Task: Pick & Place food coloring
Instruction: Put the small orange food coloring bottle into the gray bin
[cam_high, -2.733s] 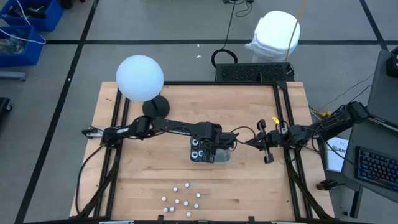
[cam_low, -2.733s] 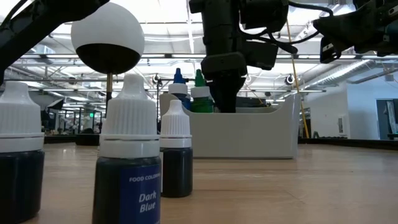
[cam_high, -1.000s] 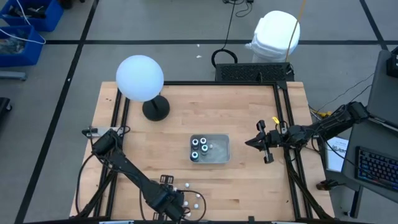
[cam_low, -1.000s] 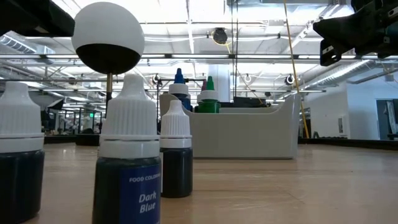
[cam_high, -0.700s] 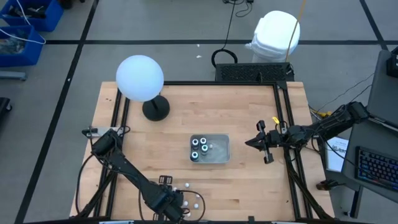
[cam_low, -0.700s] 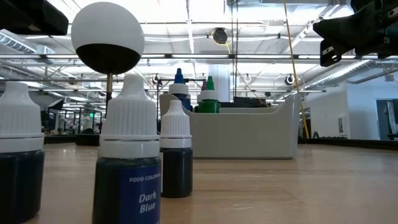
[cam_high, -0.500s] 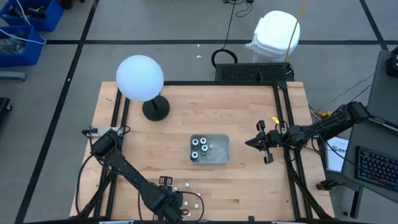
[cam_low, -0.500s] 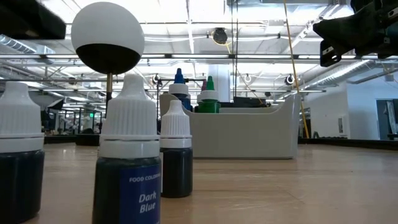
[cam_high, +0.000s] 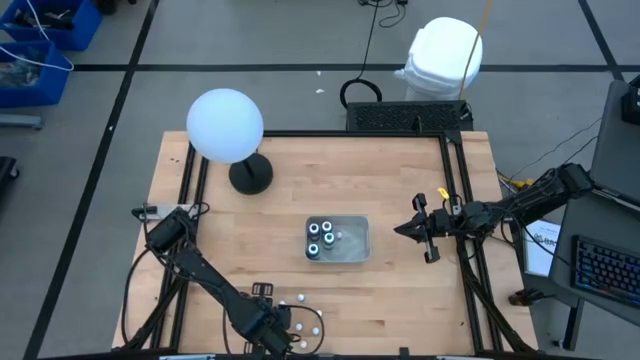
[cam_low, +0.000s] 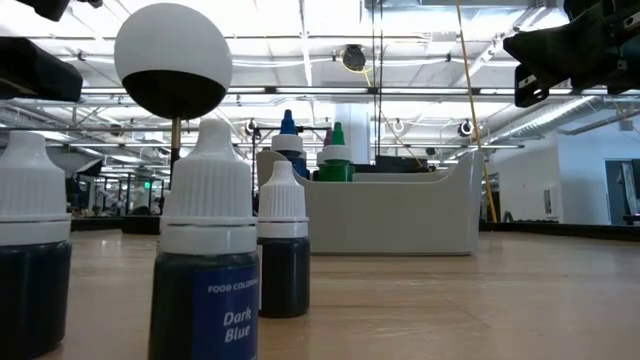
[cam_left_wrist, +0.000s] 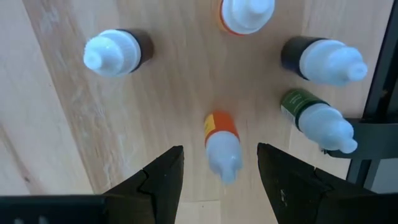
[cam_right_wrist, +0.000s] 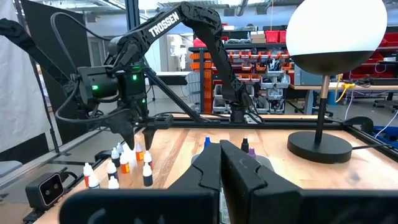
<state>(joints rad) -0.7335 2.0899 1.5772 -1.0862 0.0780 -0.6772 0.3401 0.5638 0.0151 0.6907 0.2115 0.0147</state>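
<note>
from above we see the left gripper (cam_high: 272, 325) over the food coloring bottles (cam_high: 300, 320) at the table's near edge; the tray (cam_high: 352, 250) holds more. the right gripper (cam_high: 420, 232) waits beside it. in the left wrist view, open fingers (cam_left_wrist: 163, 177) flank an orange-labelled bottle (cam_left_wrist: 222, 144), gripping nothing. in the right wrist view, fingers (cam_right_wrist: 211, 168) look closed.

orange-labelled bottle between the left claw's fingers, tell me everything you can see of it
The orange-labelled bottle is a small dropper bottle with an orange band of label on its body and a whitish, tapered screw cap. It stands upright on the wooden table, untouched, directly under the left claw, whose fingers are spread open on either side of it. Four similar bottles ring it, each standing apart from it. It belongs to the cluster at the table's near edge, in front of the tray.
</note>
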